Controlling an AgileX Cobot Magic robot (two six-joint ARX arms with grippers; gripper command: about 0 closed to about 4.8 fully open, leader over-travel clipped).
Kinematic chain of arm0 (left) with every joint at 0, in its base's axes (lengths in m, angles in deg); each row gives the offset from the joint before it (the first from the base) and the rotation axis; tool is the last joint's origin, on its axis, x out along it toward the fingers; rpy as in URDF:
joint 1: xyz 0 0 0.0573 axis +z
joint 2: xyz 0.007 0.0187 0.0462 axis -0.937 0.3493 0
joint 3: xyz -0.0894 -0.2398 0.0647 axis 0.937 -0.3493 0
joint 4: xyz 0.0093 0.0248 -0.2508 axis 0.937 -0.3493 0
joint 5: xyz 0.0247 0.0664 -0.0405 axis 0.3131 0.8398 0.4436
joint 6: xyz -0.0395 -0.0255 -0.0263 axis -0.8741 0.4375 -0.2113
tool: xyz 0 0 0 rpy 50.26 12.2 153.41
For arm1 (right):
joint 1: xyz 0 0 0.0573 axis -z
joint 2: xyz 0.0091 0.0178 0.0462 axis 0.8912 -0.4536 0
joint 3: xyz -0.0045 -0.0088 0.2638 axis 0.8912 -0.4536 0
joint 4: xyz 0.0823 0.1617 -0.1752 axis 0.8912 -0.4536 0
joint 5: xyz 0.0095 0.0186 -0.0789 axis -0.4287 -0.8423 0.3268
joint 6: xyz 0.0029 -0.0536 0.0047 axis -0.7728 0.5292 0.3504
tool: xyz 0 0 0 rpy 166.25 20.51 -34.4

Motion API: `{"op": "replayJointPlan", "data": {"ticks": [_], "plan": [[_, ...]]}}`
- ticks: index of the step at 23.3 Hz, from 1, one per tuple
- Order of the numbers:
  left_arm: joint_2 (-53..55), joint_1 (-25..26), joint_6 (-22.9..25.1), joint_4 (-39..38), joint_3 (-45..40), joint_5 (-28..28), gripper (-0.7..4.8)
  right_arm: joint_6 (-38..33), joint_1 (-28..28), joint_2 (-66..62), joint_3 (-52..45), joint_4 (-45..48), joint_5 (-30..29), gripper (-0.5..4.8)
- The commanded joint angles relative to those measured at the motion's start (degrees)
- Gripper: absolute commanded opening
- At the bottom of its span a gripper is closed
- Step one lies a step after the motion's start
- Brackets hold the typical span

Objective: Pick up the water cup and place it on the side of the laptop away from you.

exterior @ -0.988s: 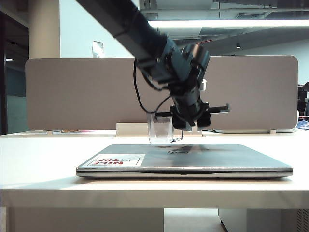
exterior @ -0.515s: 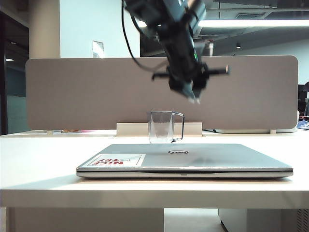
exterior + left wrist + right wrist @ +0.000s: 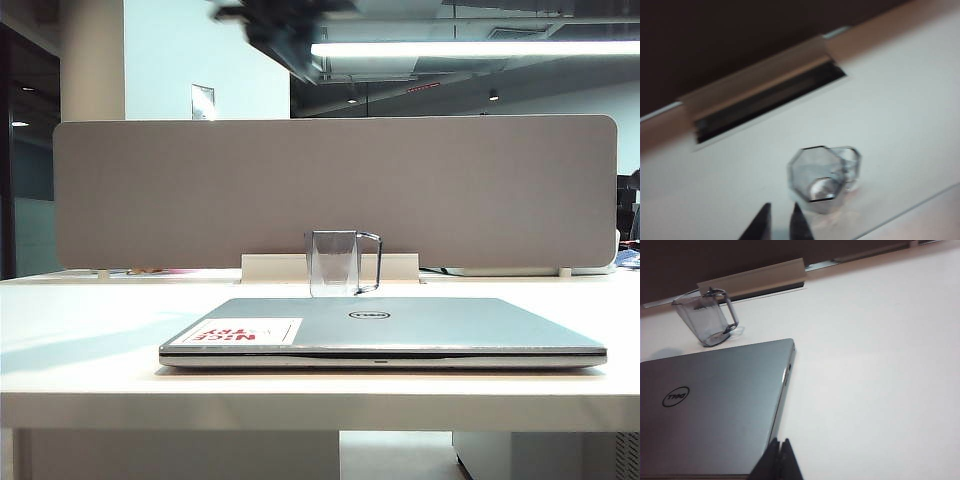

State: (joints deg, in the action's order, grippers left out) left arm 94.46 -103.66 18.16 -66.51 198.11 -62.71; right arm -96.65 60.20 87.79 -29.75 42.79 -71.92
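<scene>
White desk (image 3: 90, 320) backed by a grey partition panel (image 3: 180, 190). Laptop (image 3: 400, 325), closed, lies flat; its sticker (image 3: 238, 332) is at the near-left corner. Cup (image 3: 334, 262) stands upright just behind the laptop, free of any grip, handle to the right. Left gripper (image 3: 780, 220): blurred, only the tips show, narrowly apart above the cup, holding nothing. Right gripper (image 3: 779, 456): tips together, short of the laptop.

A blurred dark arm part (image 3: 275, 25) was cut off at the exterior view's top edge, while the left gripper (image 3: 780, 220) and right gripper (image 3: 780, 455) showed only fingertips at their frames' bottom edges.
</scene>
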Motion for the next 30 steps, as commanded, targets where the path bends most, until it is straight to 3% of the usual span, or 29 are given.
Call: {"op": "replayJointPlan", "data": {"ticks": [1,5,10,14,19,24,30], "plan": [[-5.7,3.1,0.7,-0.5,-1.9,0.3,0.48,-0.2,0.0,0.1,-0.3,0.6,-1.0,-0.08],[-12.2,7.8,1.5,-0.1,-8.0,0.2,0.48,-0.2,0.1,0.1,-0.3,0.6,-1.0,-0.08],[-24.1,16.7,0.9,2.7,-24.8,-1.7,0.48,-0.2,0.1,0.1,-0.3,0.6,-1.0,-0.08],[-33.0,22.2,-3.5,9.6,-40.2,-5.7,0.48,-0.2,0.1,0.1,-0.3,0.6,-1.0,-0.08],[-43.8,22.6,-4.5,20.0,-58.6,-4.5,0.48,-0.2,0.1,0.1,-0.3,0.6,-1.0,-0.08],[-51.3,22.6,-12.7,27.0,-71.5,-4.7,0.48,-0.2,0.1,0.1,-0.3,0.6,-1.0,-0.08],[-64.4,22.6,-12.7,39.5,-89.2,-3.6,0.37,-0.2,0.1,0.1,-0.3,0.6,-1.0,-0.08]]}}
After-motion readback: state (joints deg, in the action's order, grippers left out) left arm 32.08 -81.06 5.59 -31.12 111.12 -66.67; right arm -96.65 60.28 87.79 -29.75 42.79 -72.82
